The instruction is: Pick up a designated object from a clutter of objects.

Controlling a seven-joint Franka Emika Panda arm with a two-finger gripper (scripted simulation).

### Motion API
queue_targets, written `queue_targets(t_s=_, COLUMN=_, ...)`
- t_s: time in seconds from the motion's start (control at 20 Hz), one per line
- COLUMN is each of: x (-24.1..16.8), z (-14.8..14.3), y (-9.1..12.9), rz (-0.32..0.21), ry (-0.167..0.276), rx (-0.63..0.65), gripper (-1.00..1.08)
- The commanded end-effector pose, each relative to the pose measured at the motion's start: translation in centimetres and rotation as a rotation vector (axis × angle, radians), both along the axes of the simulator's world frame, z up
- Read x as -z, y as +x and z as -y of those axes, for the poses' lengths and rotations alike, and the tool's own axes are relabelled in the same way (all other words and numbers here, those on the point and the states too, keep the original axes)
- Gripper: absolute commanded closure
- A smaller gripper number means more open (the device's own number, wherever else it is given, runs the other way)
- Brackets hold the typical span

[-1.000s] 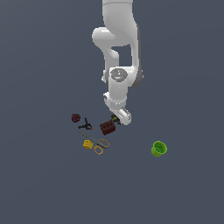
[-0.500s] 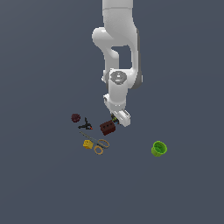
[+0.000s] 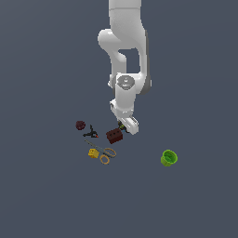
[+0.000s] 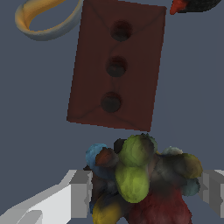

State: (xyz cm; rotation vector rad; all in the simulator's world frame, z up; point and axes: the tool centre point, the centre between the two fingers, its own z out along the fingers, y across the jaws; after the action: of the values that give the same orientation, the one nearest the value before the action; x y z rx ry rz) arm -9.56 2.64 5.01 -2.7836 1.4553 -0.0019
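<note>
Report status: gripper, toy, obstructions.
Gripper down at the clutter, fingers either side of the lumpy toy; grip unconfirmed. Brown brick right beside the toy. Scissors ring and black-red tool further off.

Your exterior view stood high and well back, facing the arm and the small clutter; your wrist view looked down from very near; both shared the brown brick (image 3: pixel 114 135) (image 4: pixel 116 65) and, probably, the scissor ring (image 3: pixel 110 152) (image 4: pixel 46 19).
</note>
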Motion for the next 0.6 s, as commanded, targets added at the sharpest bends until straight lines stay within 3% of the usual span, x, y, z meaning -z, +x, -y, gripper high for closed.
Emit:
queue_targets(t_s=0.0, x=-0.3, z=-0.1, y=0.1, rz=0.002, ry=0.000, rx=-0.001, gripper=1.08)
queue_targets(t_s=0.55, x=-5.1, z=-0.6, y=1.3, rz=0.001, ry=0.000, rx=-0.001, gripper=1.08)
